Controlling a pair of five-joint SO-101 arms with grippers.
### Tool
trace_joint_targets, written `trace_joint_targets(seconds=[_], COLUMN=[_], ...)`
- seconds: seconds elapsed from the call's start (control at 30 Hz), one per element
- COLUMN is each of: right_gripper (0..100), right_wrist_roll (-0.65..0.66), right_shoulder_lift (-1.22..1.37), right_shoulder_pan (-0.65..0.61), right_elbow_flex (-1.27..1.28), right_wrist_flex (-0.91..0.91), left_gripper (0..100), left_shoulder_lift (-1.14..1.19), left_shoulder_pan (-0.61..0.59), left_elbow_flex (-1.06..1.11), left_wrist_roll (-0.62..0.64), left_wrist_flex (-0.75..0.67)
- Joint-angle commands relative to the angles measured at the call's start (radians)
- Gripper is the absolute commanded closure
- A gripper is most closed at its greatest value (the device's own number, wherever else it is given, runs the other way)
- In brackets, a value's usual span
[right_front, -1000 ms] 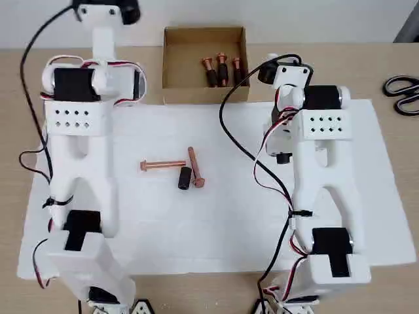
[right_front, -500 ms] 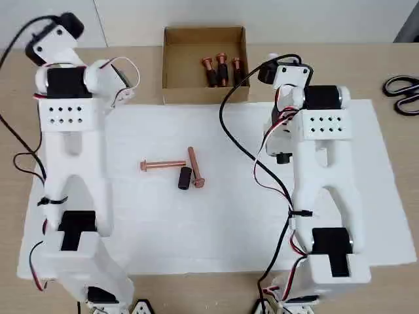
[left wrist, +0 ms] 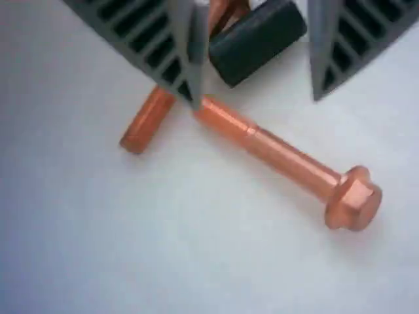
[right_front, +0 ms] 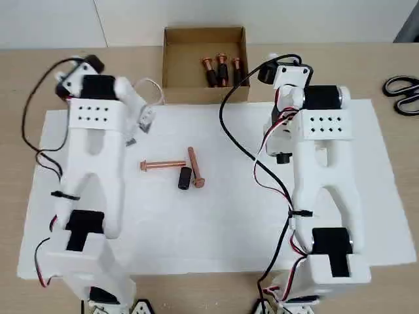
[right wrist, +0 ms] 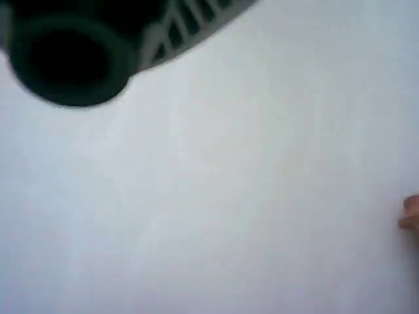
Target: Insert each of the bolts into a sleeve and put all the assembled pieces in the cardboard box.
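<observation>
Two copper bolts lie on the white sheet [right_front: 216, 222]: one crosswise [right_front: 162, 165], one lengthwise [right_front: 195, 167]. A black sleeve [right_front: 185, 178] lies between them. My left gripper [right_front: 139, 129] hangs open just left of and behind them. In the left wrist view its open fingers [left wrist: 190, 46] frame the sleeve [left wrist: 255, 42], with one bolt [left wrist: 281, 157] and the other bolt [left wrist: 147, 121] below. My right gripper [right_front: 283, 157] sits over the sheet's right half, shut on another black sleeve [right wrist: 69, 62]. The cardboard box [right_front: 171, 65] at the back holds three assembled pieces [right_front: 222, 70].
Scissors [right_front: 402, 91] lie on the wooden table at the far right, off the sheet. A copper bit [right wrist: 411, 221] pokes in at the right wrist view's edge. Black cables [right_front: 226, 124] loop from the right arm over the sheet near the box.
The left arm has swung from the back left corner inward and down, bringing its gripper over the sheet beside the bolts. The right arm has kept still.
</observation>
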Motion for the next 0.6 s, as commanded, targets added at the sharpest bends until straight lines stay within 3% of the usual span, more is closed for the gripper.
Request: trace_joint_targets(seconds=[0.0,0.57], right_gripper=[99.5,99.5], right_wrist_roll=[0.003,0.003], right_shoulder_lift=[-0.056,-0.056], right_shoulder_pan=[-0.004,-0.004], right_elbow_flex=[-0.006,-0.006], right_wrist_flex=[-0.007,-0.004], left_gripper=[90,90], left_shoulder_lift=[-0.009,-0.02], left_shoulder_pan=[0.037,-0.043], left_elbow_flex=[0.041,0.188], left_wrist_roll=[0.012,0.006], left_wrist_flex=[0.011,0.018])
